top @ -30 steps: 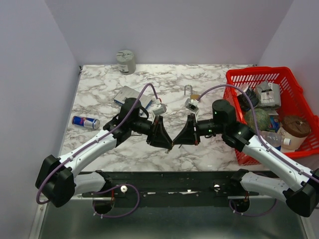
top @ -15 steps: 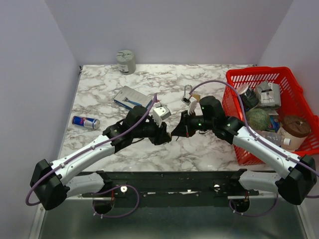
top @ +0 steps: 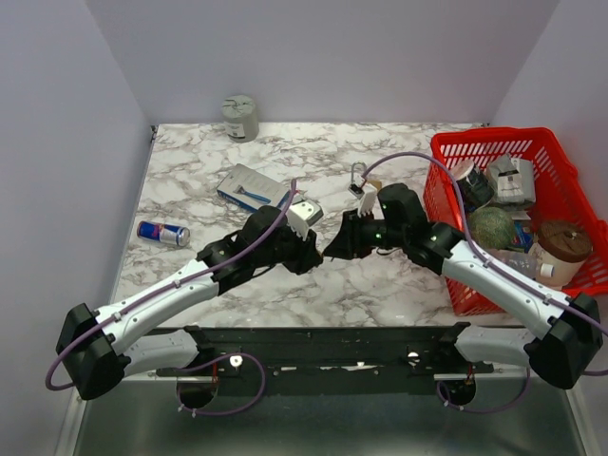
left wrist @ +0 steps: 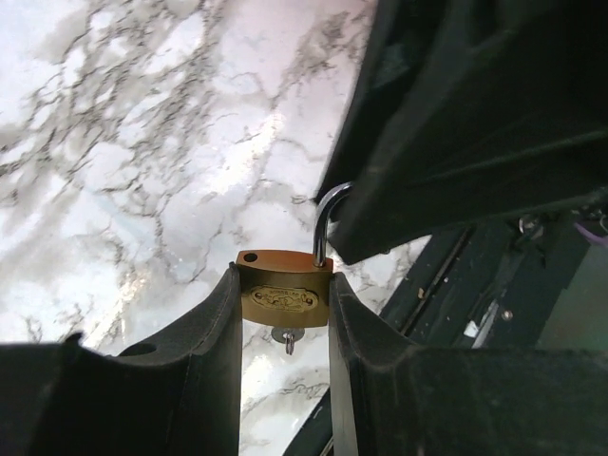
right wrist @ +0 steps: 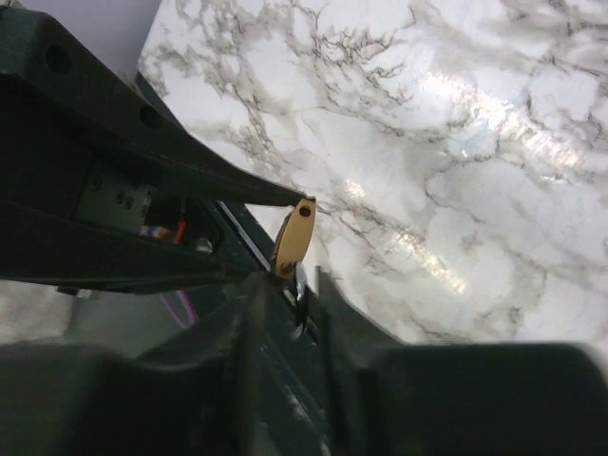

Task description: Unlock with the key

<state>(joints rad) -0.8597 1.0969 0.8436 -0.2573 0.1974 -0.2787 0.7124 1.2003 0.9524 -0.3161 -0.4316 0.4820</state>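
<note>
Both arms have carried their meeting point farther up the marble table point(top: 399, 275) than a second ago, and the right gripper point(right wrist: 290, 285) has parted its jaws. They now stand a little apart on either side of the steel shackle point(left wrist: 325, 223). It is too dark to tell whether a pad touches it. From above, the lock is hidden between the two grippers. The left gripper point(left wrist: 283, 274), partly closed, clamps the brass padlock point(left wrist: 283, 296) by its narrow edges, above the table's middle. The shackle's curve is cut off behind the right gripper, and one leg is out of its hole. Only a stub of the key point(left wrist: 287, 336) shows. The padlock's long axis runs gripper to gripper, shackle toward the right one, key toward the left wrist.
</note>
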